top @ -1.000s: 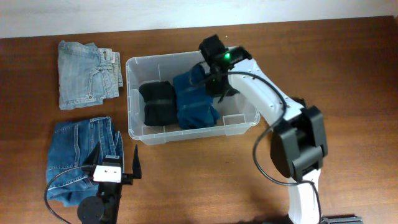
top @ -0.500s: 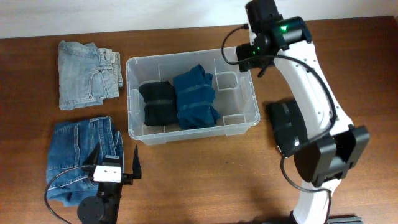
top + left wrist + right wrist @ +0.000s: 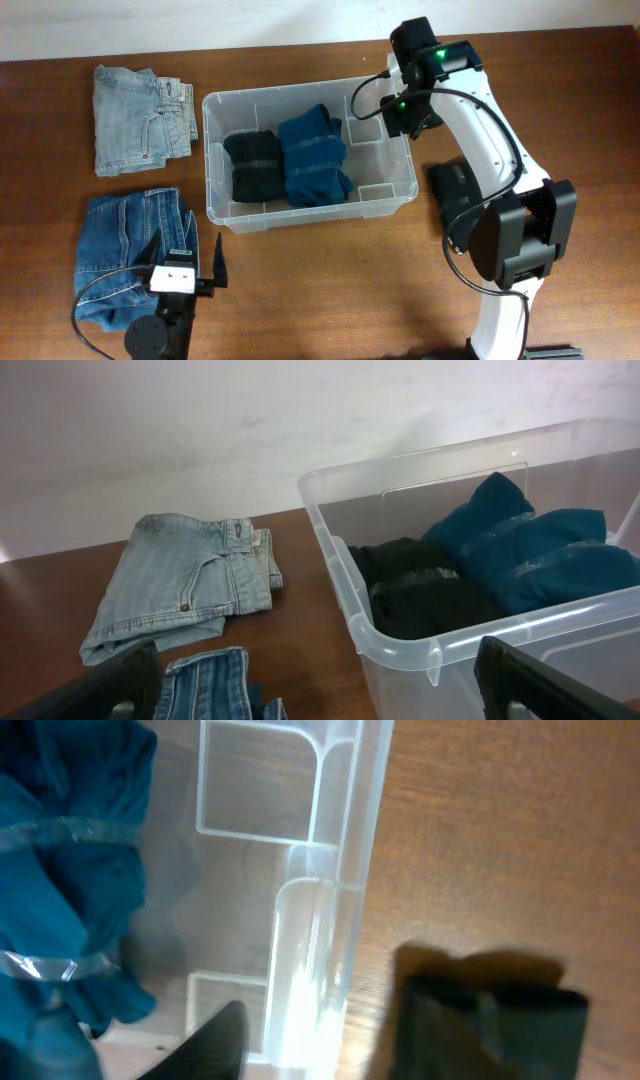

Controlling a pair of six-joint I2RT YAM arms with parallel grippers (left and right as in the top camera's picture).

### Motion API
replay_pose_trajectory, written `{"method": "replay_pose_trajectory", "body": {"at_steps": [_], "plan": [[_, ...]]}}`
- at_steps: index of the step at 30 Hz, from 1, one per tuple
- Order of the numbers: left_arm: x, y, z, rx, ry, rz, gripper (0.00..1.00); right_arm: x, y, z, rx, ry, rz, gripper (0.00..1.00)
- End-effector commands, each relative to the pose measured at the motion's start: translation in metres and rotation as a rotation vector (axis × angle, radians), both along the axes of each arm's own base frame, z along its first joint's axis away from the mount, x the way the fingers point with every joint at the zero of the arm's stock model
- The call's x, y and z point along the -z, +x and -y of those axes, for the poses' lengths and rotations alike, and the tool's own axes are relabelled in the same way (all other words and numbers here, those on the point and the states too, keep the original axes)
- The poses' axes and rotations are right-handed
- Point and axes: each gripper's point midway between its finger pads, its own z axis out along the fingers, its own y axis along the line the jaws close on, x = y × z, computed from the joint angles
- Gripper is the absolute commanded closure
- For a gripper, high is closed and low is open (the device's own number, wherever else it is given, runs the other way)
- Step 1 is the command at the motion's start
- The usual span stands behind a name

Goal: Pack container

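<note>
- The container [image 3: 300, 217] is set mid-table [image 3: 570, 90]; a black folded garment [image 3: 255, 165] and a blue folded garment [image 3: 315, 160] are packed side by side in its left part.
- The right gripper [image 3: 340, 1030] is about half open, with the container's rim between its fingers.
- The left gripper [image 3: 187, 258] is also parted, with nothing gripped.

The right arm [image 3: 485, 120] has white link shells joined by black joint housings. Green indicator lights [image 3: 437, 50] glow near its end, upper right of the frame. The left arm [image 3: 172, 300], lower left, has a white block [image 3: 172, 277], a round black base [image 3: 147, 338], a looping black cable [image 3: 78, 305] and black fingers [image 3: 218, 262].
</note>
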Motion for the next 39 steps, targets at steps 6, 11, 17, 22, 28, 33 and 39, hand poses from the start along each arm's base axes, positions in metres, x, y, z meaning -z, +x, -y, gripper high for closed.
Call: {"method": "replay_pose_trajectory", "body": {"at_steps": [6,11,17,22,28,33,39], "plan": [[0.001,0.000,-0.001,-0.004,0.020,0.003,0.01,0.023,-0.002,-0.008,-0.013,0.037,-0.064,0.62],[0.001,0.000,-0.001,-0.004,0.020,0.003,0.01,0.033,-0.004,-0.009,-0.014,0.036,-0.087,0.62],[0.001,0.000,-0.001,-0.004,0.020,0.003,0.01,0.034,-0.003,-0.007,-0.011,0.034,-0.087,0.68],[0.001,0.000,-0.001,-0.004,0.020,0.003,0.01,0.039,-0.005,-0.003,-0.005,0.029,-0.098,0.75],[0.001,0.000,-0.001,-0.004,0.020,0.003,0.01,0.042,-0.008,0.000,0.039,0.033,-0.114,0.87],[0.001,0.000,-0.001,-0.004,0.020,0.003,0.01,0.042,-0.008,0.000,0.088,0.041,-0.116,0.96],[0.001,0.000,-0.001,-0.004,0.020,0.003,0.01,0.043,-0.008,0.001,0.160,0.053,-0.120,0.96]]}}
